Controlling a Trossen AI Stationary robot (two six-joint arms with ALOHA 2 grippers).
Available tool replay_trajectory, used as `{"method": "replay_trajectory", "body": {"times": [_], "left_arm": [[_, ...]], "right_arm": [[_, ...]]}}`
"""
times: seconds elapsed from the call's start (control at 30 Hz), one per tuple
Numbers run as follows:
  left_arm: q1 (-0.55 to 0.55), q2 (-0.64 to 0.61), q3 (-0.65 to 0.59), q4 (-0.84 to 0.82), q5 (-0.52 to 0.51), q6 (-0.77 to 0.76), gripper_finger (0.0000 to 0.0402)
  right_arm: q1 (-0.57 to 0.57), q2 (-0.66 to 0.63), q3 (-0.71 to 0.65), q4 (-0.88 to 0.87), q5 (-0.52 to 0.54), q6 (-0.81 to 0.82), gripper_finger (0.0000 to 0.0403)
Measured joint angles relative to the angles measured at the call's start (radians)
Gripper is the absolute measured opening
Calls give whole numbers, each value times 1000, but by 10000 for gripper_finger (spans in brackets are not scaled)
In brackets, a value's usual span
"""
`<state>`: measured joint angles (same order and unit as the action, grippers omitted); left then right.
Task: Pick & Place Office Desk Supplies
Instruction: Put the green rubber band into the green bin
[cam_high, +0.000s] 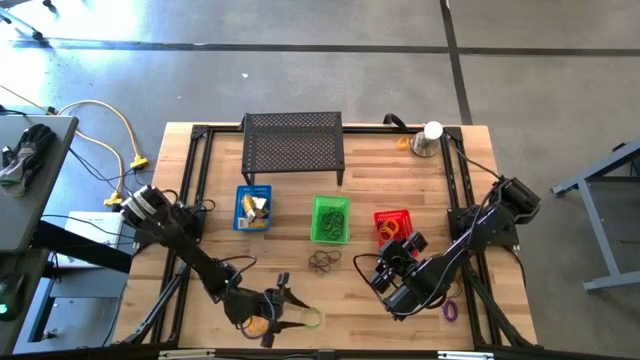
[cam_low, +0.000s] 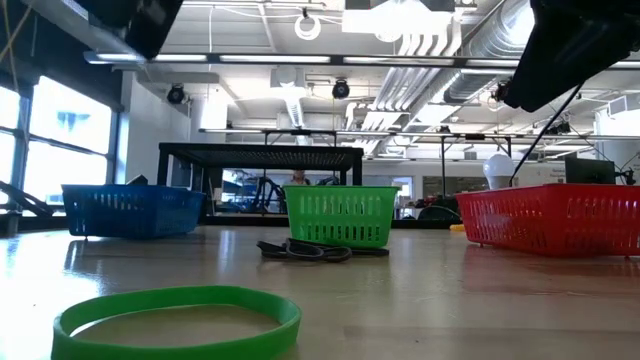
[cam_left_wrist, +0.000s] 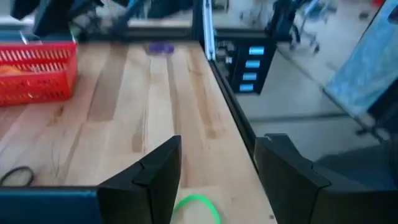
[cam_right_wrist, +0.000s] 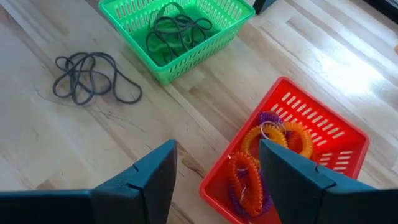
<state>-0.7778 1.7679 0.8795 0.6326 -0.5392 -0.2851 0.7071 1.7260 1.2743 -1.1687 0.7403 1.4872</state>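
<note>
Green loop (cam_low: 177, 318) flat on table, opening upward, no long axis.

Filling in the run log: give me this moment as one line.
left gripper: open, by green loop | right gripper: open, beside red basket | dark loops: loose on table

- Overall: bright, even indoor light from ceiling lamps beyond the worktop (cam_high: 300, 300).
- Glare: pale sheen on the floor behind the worktop; bright patch near the red basket (cam_right_wrist: 323, 130).
- Blur: left wrist view soft; green loop (cam_low: 178, 318) near the lens defocused.
</note>
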Motion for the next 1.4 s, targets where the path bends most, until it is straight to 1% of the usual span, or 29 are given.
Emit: {"method": "replay_trajectory", "body": {"times": [0.07,0.17,0.23,0.3,0.43,0.57,0.67,0.87,1.2,1.4], "left_arm": [[6,-21,83,-206,2,-34,198],[18,-14,218,-522,2,-61,198],[33,-2,282,-671,12,-90,198],[52,10,304,-757,26,-121,198],[93,50,300,-779,72,-139,198],[127,104,300,-759,181,-135,198],[136,142,299,-743,220,-135,198],[121,156,299,-703,234,-135,198],[107,163,299,-729,219,-136,198],[110,181,300,-739,212,-177,198]], "right_arm": [[0,0,0,1,-16,0,216],[0,0,0,8,-16,0,216],[0,0,0,10,-16,0,216],[0,0,0,13,-15,0,216],[0,0,0,23,-14,-7,216],[0,0,0,39,-11,-26,216],[0,0,0,50,-10,-26,216],[0,0,0,61,-10,-26,216],[0,0,1,98,-12,-52,216],[0,0,0,115,-13,-60,216]]}}
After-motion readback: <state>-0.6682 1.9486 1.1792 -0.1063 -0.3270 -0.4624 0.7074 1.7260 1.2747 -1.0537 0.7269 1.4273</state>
